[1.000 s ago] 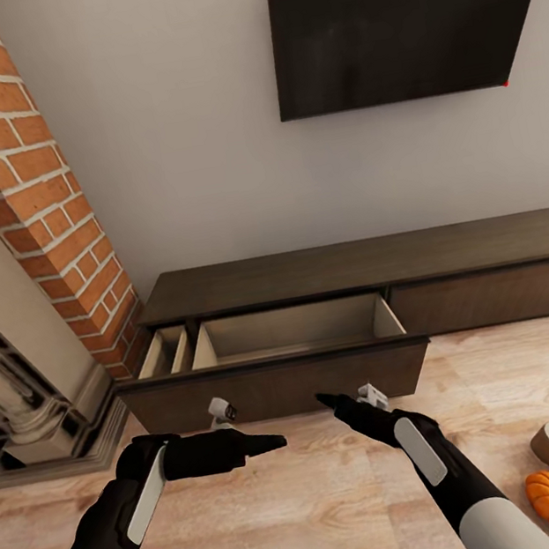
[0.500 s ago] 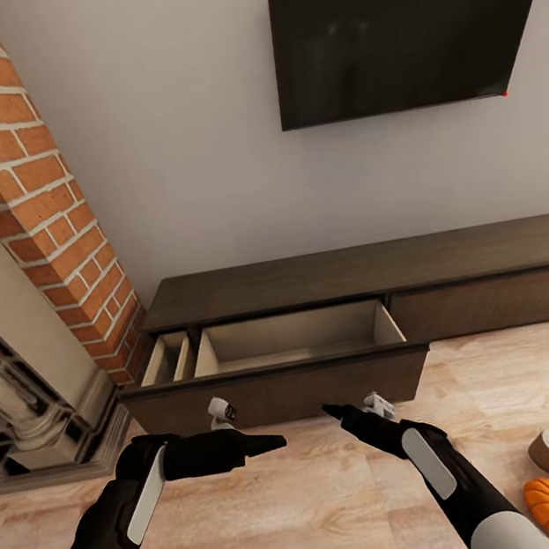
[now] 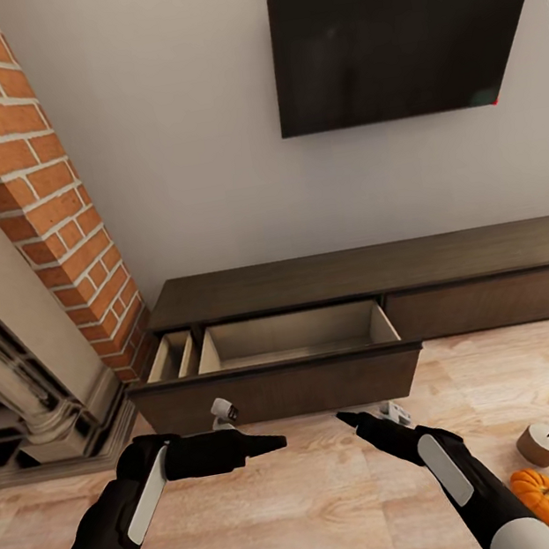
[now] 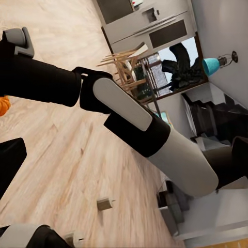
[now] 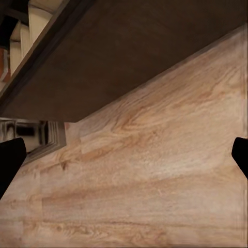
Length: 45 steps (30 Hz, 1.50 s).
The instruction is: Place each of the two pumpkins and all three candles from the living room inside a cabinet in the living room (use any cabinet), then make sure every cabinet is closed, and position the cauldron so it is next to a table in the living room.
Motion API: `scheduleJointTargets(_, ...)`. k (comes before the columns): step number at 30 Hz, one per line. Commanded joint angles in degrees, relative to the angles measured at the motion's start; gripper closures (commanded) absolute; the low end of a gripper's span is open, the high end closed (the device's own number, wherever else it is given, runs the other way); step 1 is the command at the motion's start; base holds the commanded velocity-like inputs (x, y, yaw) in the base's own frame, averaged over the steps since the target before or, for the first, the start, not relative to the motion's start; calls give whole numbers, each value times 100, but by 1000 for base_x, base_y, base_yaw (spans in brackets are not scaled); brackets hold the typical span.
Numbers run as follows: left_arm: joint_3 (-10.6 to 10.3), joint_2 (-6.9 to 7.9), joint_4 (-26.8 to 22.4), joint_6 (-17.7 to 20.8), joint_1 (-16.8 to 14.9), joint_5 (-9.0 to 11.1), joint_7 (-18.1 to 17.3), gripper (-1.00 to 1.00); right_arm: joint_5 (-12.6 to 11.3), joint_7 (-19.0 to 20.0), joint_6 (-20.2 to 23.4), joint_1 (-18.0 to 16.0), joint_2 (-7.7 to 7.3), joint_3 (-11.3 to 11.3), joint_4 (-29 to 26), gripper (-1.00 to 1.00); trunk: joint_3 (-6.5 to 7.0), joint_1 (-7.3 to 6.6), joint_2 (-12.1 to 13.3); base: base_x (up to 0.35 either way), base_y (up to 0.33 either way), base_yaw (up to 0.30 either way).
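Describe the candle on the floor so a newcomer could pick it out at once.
Start at the long dark cabinet under the wall-mounted TV, then look down to the wooden floor at its right. The candle is there: a stubby beige cylinder, standing upright, next to the ribbed orange pumpkin.

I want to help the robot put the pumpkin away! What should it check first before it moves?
1. Drawer of the cabinet pulled open: ok.
2. Room inside the drawer for things: ok, its tan inside looks bare.
3. Pumpkin in sight: ok, on the floor by the right arm.
4. Candle in sight: ok, on the floor just beyond the pumpkin.
5. Right tool free to grab: ok, fingers wide apart, nothing between.
6. Left tool open: ok, fingers wide apart.
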Motion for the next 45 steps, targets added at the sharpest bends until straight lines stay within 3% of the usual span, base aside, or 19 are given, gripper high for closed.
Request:
scheduleJointTargets(1,-9,5,0,43,-4,16,-3,-100,-23,-2,26,-2,-15,-3,-1,-100,14,-24,39,-64,0,0)
scheduleJointTargets(16,2,12,0,43,-4,17,4,-100,-37,31,-42,22,-98,-17,15,-100,283,-354,641,-24,8,0)
scheduleJointTargets(28,18,42,4,43,-4,11,5,-100,-40,-18,-48,171,-208,-37,15,-100,498,-617,1122,-102,223,0)
scheduleJointTargets(34,18,159,14,43,-4,4,106,-100,-38,-34,-49,174,-299,-41,19,-100,588,-727,1323,-39,179,0)
scheduleJointTargets(39,12,263,367,31,1,15,395,-100,-42,-39,-49,220,-395,-43,24,-100,588,-727,1323,-6,33,0)
scheduleJointTargets(45,-15,260,1067,-451,-2,30,675,-100,-47,-45,-56,289,-531,-50,25,-100,597,-727,1323,-10,6,-86)
